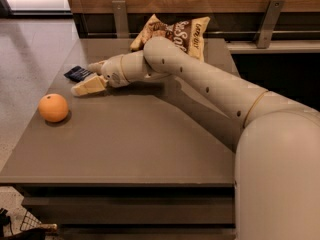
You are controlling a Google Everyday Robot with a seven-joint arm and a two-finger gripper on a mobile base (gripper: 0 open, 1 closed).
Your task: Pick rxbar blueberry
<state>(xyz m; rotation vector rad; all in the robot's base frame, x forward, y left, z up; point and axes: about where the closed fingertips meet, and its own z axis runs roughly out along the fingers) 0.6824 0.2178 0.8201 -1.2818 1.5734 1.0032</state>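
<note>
The rxbar blueberry (76, 73), a small flat dark navy wrapper, lies near the table's left edge. My gripper (82, 79) reaches to it from the right, low over the table, and is open. One finger (89, 86) lies in front of the bar and the other finger (97, 65) sits behind its right end. The bar's right end is between the fingers, and most of the bar still shows. Nothing is held.
An orange (53, 107) sits at the front left of the table (130, 149). A tan-and-brown chip bag (175, 31) leans at the back, behind my arm. A wooden wall with metal brackets runs along the back. The floor drops off at the left.
</note>
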